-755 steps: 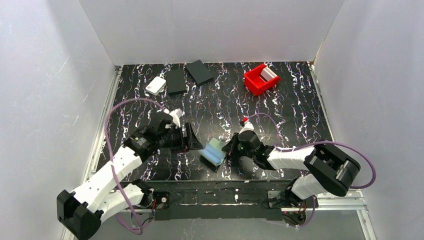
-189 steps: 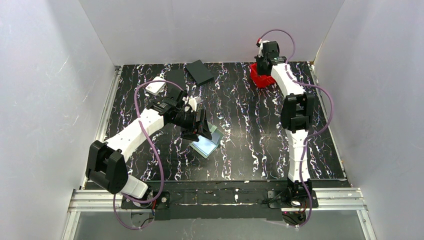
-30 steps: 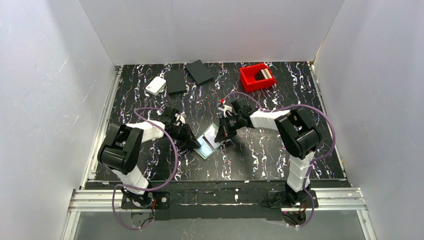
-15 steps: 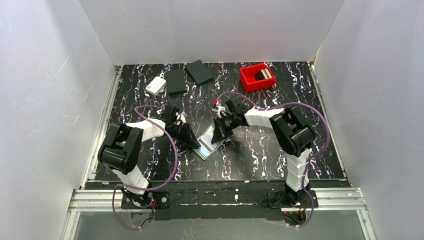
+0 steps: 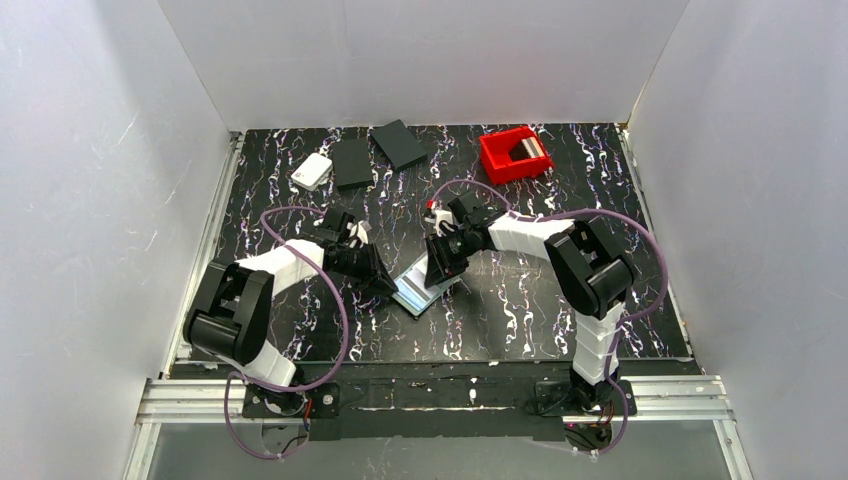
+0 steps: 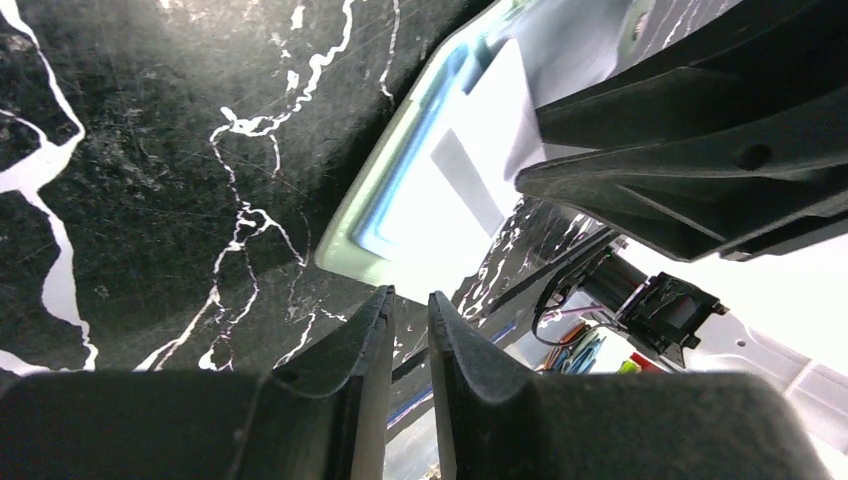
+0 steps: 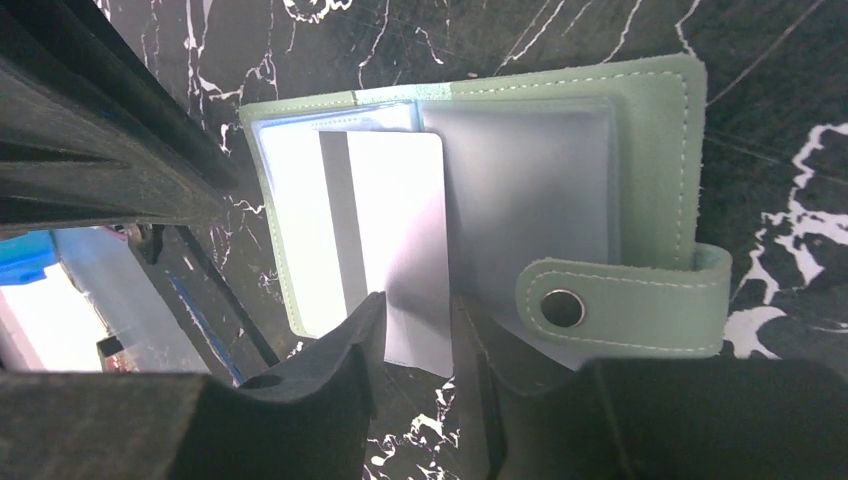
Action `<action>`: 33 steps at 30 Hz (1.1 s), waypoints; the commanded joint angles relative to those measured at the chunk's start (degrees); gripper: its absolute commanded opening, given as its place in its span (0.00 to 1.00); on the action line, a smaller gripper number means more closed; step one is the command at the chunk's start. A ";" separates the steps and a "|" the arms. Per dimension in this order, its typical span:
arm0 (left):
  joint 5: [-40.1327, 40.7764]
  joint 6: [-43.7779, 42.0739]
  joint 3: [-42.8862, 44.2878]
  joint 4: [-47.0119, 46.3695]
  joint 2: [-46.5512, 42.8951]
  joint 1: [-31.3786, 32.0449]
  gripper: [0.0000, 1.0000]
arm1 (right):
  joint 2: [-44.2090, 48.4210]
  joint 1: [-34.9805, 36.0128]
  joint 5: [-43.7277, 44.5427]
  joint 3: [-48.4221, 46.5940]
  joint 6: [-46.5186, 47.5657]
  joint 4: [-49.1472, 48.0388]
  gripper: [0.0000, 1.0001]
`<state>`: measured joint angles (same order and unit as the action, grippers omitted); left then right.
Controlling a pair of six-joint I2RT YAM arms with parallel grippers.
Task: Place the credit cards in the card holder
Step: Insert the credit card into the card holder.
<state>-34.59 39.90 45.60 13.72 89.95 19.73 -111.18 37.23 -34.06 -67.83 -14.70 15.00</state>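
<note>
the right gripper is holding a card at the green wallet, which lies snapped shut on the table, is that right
Not quite. The card holder is open, its snap strap undone and its inside showing, as the right wrist view shows. The right gripper isn't holding a credit card either, but is partly open over one at the card holder, which does lie on the table.

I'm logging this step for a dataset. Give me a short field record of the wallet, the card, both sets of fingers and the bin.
wallet: open, lying flat, snap tab out to one side
card: pale with a stripe, over a clear pocket; cannot tell if it is inside
right fingers: partly open over the card's end
left fingers: nearly together, empty, beside the wallet's corner
bin: red, far right, apart from both arms
</note>
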 commanded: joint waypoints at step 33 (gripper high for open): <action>0.15 -0.67 -1.66 -2.28 6.68 0.07 0.12 | -1.27 4.73 -1.65 -2.68 -0.50 -3.27 0.25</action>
<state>-35.09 40.47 44.40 10.72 95.92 19.62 -111.53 40.84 -33.04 -68.49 -14.96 12.60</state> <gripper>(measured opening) 0.126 0.250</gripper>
